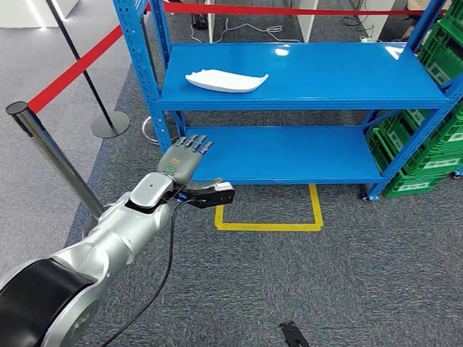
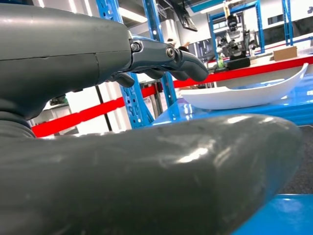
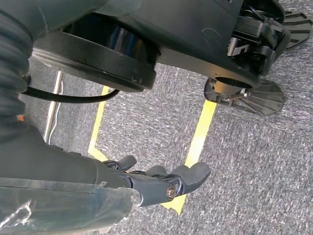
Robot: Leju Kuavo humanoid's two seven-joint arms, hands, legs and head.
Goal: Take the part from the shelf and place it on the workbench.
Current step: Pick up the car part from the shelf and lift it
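white part (image 1: 226,80) on blue shelf (image 1: 306,97), untouched

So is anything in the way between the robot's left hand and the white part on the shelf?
Nothing visible blocks it. The left hand hangs open in front of the lower shelf, and the white part lies alone on the upper shelf, above and a little to the right. The hand only has to rise past that shelf's front edge.

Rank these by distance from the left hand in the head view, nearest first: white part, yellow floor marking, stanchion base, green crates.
From the left hand:
1. Yellow floor marking, on the carpet, lower right.
2. White part, upper shelf; stanchion base, left: too close to call.
3. Green crates, far right.
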